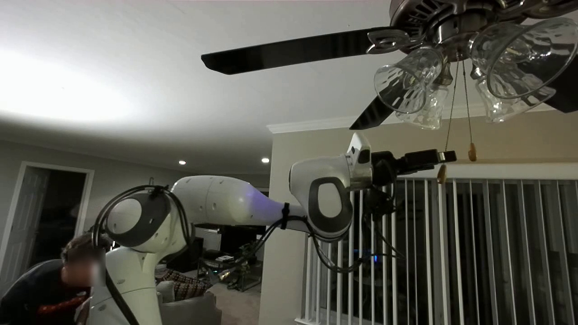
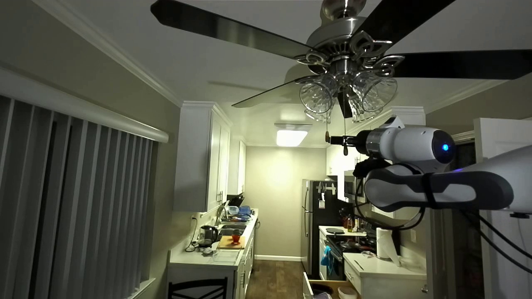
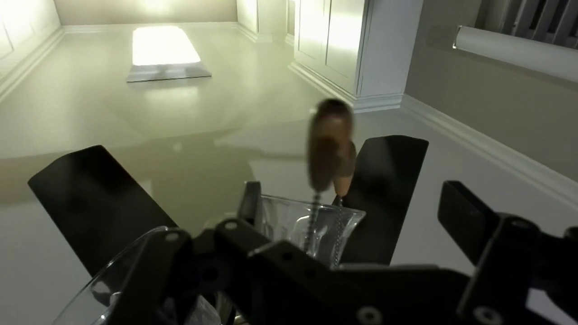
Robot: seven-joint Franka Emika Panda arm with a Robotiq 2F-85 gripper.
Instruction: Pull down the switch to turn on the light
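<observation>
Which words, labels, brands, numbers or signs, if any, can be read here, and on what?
No text can be read in any view.
White item on the refrigerator: too small to tell.
Kitchen bottle: likewise.
Gripper and robot arm: no lettering can be made out.

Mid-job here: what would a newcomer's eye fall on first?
The dark-bladed metal ceiling fan with flared, clear ribbed-glass shades looms at top right in an exterior view. Next, two wood-coloured teardrop fobs hang from thin chains mid-frame in the wrist view, near the open black gripper.
</observation>
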